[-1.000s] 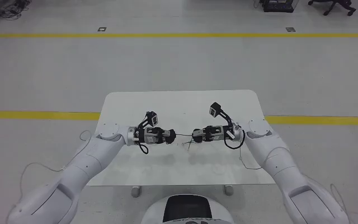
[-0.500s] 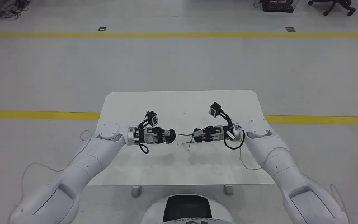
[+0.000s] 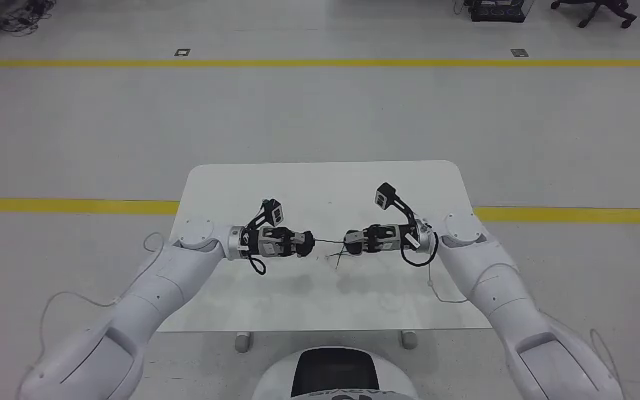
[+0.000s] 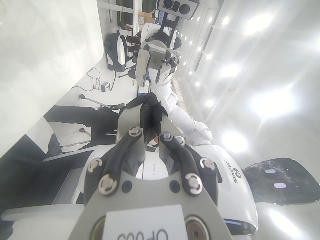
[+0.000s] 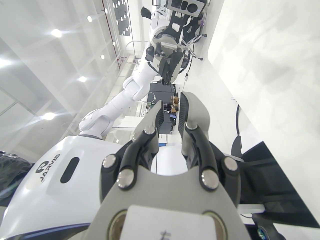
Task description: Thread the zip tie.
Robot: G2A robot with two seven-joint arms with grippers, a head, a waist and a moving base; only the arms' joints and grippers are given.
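White counter (image 3: 400, 190) lies below me, with a floor (image 3: 320, 110) crossed by yellow lines beyond it. My left gripper (image 4: 149, 112) is clamped on the zip tie (image 5: 170, 82) — a thin dark strip that juts from its tips toward my right gripper (image 5: 172, 112). That one faces it tip to tip, near the strip's free end. Its fingers are apart with a gap between them and, as far as I can see, hold nothing. Both hang above the counter's middle. Thin dark lines trail down between them; tie or shadow, I cannot tell. I judge the risk to be the strip itself — it looks slender and likely to flex, so a small misalignment could bend its end aside. Closing my right fingers off-centre could also tug it out of my left grip.
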